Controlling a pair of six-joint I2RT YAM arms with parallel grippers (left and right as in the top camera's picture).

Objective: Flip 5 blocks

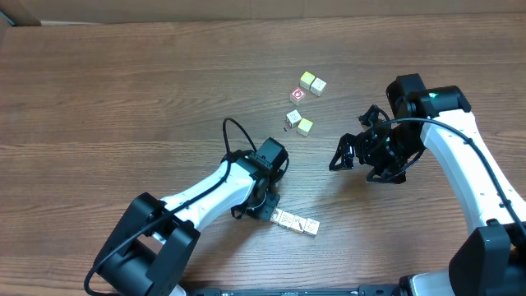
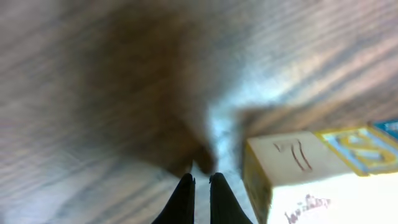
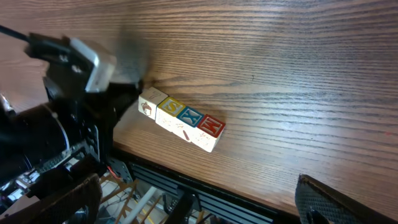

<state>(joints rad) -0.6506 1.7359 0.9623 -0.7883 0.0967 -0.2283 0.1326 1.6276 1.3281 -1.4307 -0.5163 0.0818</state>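
Four blocks [image 3: 180, 116] lie touching in a row at the near edge of the tabletop [image 1: 123, 99], seemingly dealt with, the left pincer [image 2: 202, 182] shut and empty just beside its left end, the right pincer [image 1: 348, 140] wide open holding nothing, while a fifth picture block [image 1: 293, 117] in the far cluster probably awaits flipping.

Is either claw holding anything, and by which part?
Nothing is held. The left gripper is shut and empty beside the row of blocks; the right gripper hangs open, apart from any block.
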